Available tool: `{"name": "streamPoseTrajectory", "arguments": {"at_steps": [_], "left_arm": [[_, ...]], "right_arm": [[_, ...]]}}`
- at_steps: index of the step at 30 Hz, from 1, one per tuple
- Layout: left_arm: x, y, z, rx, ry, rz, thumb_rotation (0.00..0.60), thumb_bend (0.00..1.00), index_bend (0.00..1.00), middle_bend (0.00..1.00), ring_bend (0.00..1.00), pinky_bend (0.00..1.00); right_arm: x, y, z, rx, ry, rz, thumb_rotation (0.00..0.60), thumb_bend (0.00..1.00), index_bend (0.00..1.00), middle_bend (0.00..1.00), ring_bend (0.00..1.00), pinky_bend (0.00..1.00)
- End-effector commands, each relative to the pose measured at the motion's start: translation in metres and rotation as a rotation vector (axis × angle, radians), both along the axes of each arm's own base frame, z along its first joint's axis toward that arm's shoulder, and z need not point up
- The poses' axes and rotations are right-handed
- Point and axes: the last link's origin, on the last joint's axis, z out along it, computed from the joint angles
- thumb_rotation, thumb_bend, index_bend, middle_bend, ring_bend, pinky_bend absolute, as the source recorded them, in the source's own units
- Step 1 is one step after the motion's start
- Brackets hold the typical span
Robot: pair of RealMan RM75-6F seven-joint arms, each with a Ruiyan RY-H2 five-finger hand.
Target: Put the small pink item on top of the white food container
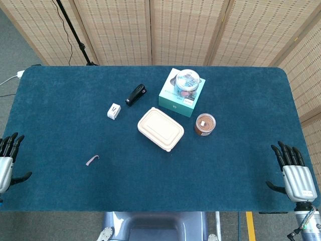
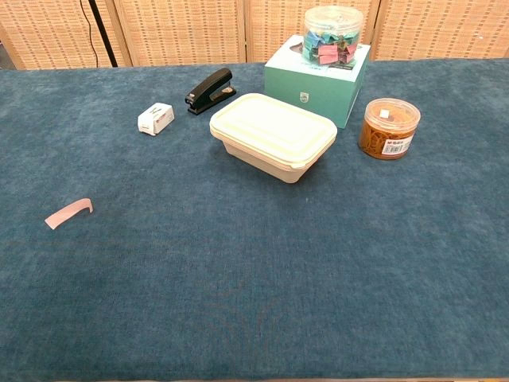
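left hand (image 1: 7, 155), right hand (image 1: 293, 173), fingers spread, holding nothing

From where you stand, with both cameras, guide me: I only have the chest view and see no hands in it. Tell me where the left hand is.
Observer: The left hand hovers at the table's left edge, holding nothing, well apart from the small pink item.
Operator: Now give me the right hand.
Observer: The right hand hovers at the table's right edge, fingers spread, also holding nothing.
Operator: Say which hand is nearer the pink piece.
Observer: The left one, from the head view. The white food container lies toward the middle of the table, lid closed, nothing on top of it.
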Motion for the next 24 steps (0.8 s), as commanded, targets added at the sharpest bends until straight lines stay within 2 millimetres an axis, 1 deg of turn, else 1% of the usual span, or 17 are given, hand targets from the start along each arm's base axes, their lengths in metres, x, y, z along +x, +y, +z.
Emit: {"name": "streamPoseTrajectory", "arguments": {"at_steps": [1, 11, 13, 18, 20, 22, 24], "left_arm": [[0.0, 0.0, -0.001, -0.003, 0.004, 0.002, 0.6, 0.0, 0.0, 0.0, 0.0, 0.0], [-0.001, 0.005, -0.008, -0.041, 0.02, 0.02, 0.6, 0.0, 0.0, 0.0, 0.0, 0.0], [0.0, 0.006, -0.011, -0.059, 0.024, 0.02, 0.6, 0.0, 0.0, 0.0, 0.0, 0.0], [0.006, 0.006, -0.018, -0.085, 0.019, -0.013, 0.6, 0.0, 0.0, 0.0, 0.0, 0.0], [0.008, 0.01, -0.025, -0.111, -0.001, -0.018, 0.6, 0.0, 0.0, 0.0, 0.0, 0.0], [0.013, 0.021, -0.034, -0.138, -0.039, -0.033, 0.6, 0.0, 0.0, 0.0, 0.0, 0.0], [0.015, 0.026, -0.039, -0.145, -0.056, -0.035, 0.6, 0.0, 0.0, 0.0, 0.0, 0.0]], "right_arm": [[0.0, 0.0, 0.0, -0.001, 0.001, 0.001, 0.6, 0.0, 0.0, 0.0, 0.0, 0.0], [-0.001, -0.005, -0.005, 0.017, 0.003, -0.011, 0.6, 0.0, 0.0, 0.0, 0.0, 0.0], [-0.002, -0.004, -0.007, 0.031, 0.011, -0.016, 0.6, 0.0, 0.0, 0.0, 0.0, 0.0], [-0.001, -0.003, -0.004, 0.023, -0.002, -0.007, 0.6, 0.0, 0.0, 0.0, 0.0, 0.0], [0.0, -0.003, -0.003, 0.024, -0.01, -0.007, 0.6, 0.0, 0.0, 0.0, 0.0, 0.0], [0.0, -0.003, -0.003, 0.026, -0.014, -0.006, 0.6, 0.0, 0.0, 0.0, 0.0, 0.0], [0.0, -0.003, -0.003, 0.027, -0.016, -0.005, 0.6, 0.0, 0.0, 0.0, 0.0, 0.0]]}}
